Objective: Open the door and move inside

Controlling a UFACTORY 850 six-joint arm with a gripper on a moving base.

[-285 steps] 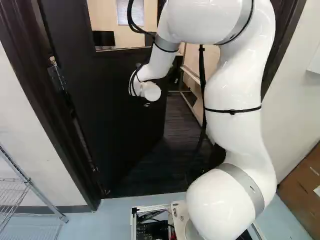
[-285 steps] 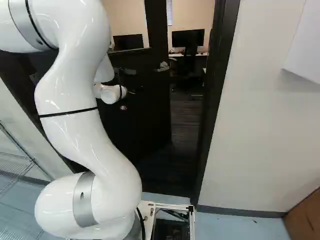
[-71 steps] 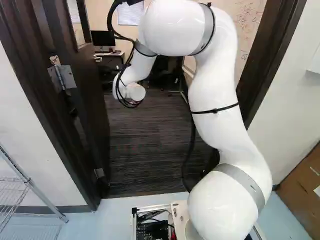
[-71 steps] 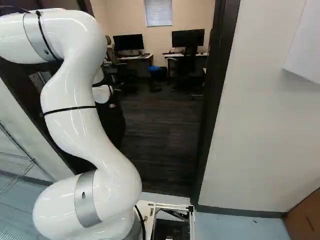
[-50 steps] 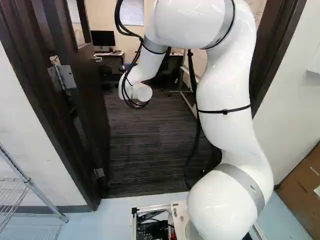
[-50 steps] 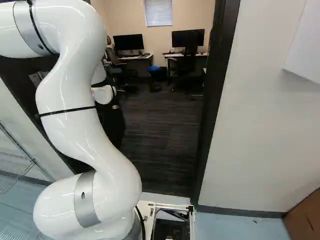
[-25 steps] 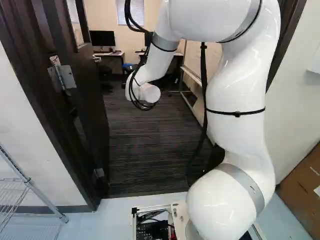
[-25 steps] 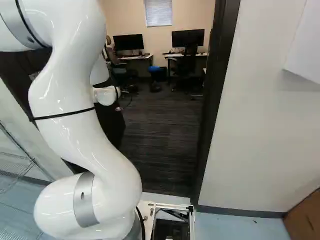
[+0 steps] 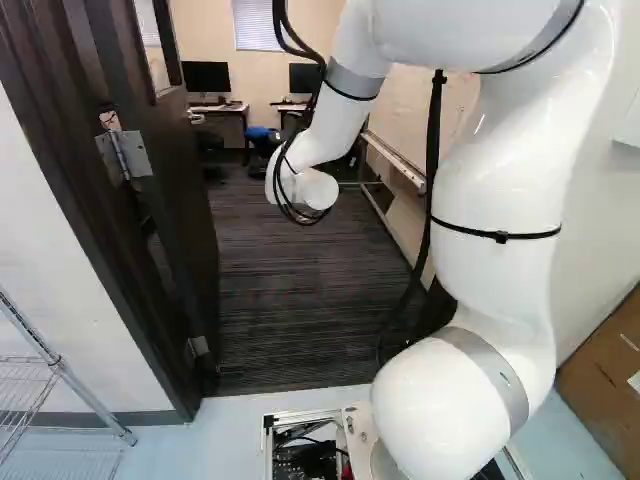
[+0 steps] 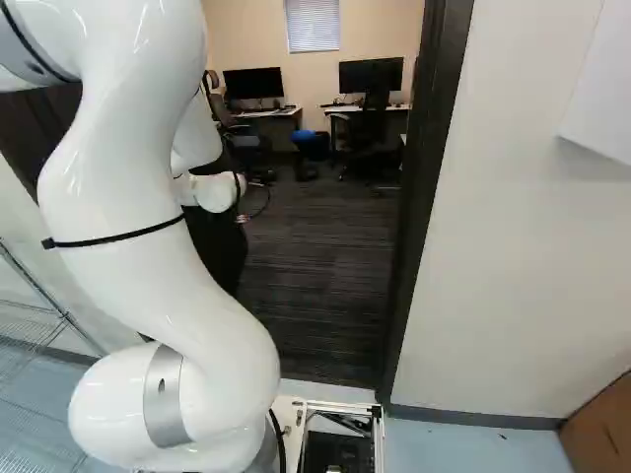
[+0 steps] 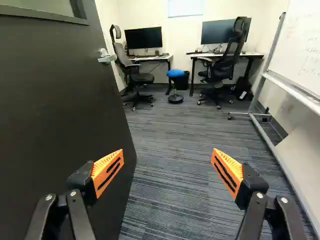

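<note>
Claw [image 11: 167, 157] wide open, nothing gripped: orange pads [image 11: 106, 163] well apart, striped carpet [image 11: 170, 200] between them. Door [image 11: 60, 110] stands open into the room, beside the claw, one finger in front of its face; touching or not, can't tell. Door: dark, flat, upright, glazed panel up high, silver lever handle [image 11: 106, 56] near its free edge.

Wrist view gets the door's broad face; left base view gets its hinge edge, metal hinge [image 9: 131, 155] and a wire rack [image 9: 60, 368] on the hinge side; in right base view the arm [image 10: 148, 276] covers most of it. Past the door: office chairs [image 11: 137, 78], blue stool [image 11: 175, 73], desks [image 11: 230, 55] with monitors [image 11: 143, 38].

Writing: marks on the whiteboard [image 11: 306, 45] across from the door, too small to tell. Pale label [image 9: 635, 381] on brown drawers [image 9: 600, 400], across the doorway from the door's hinges, unreadable.
</note>
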